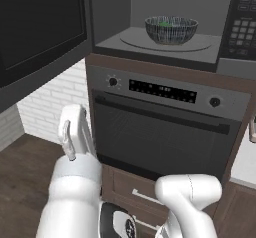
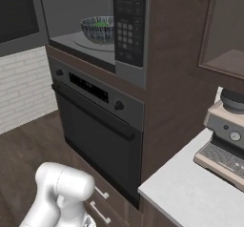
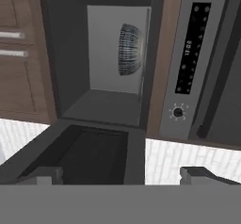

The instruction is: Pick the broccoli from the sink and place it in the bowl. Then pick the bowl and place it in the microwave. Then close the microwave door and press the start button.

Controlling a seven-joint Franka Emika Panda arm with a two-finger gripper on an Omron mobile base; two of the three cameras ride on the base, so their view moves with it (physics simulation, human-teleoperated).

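The arm (image 1: 75,182) rises low in front of the oven (image 1: 160,127), its upper link standing near the oven's left edge in the left base view. In the hand view the gripper (image 3: 123,175) shows its 2 fingertips (image 3: 47,173) set wide apart, with nothing between them. Open floor (image 1: 20,182) lies to the left of the arm, running back to the white brick wall (image 1: 50,102).

Just beyond the fingertips in the hand view is the door (image 3: 89,152), swung fully open; in the left base view it stands out from the microwave's left edge, its dark window facing the room, leaving the whole mouth of the cavity free. The oven's bar handle (image 1: 165,113) juts a little along its top edge, under the control strip and its 2 knobs.

Above the oven sits the microwave (image 1: 165,47), open, its front lip above the oven's top edge, with a strip of brown wood between. The bowl (image 1: 171,29) stands upright on the turntable (image 1: 200,47), about at its middle, apart from the cavity walls on every side and set back from the front lip. Inside the bowl a spot of green, the broccoli (image 2: 100,25), shows. The keypad (image 2: 125,30) runs down the microwave's right edge, beside the cavity.

To the right, a pale counter (image 2: 190,188) carries a coffee machine (image 2: 226,140) at its far right, well apart from the microwave.
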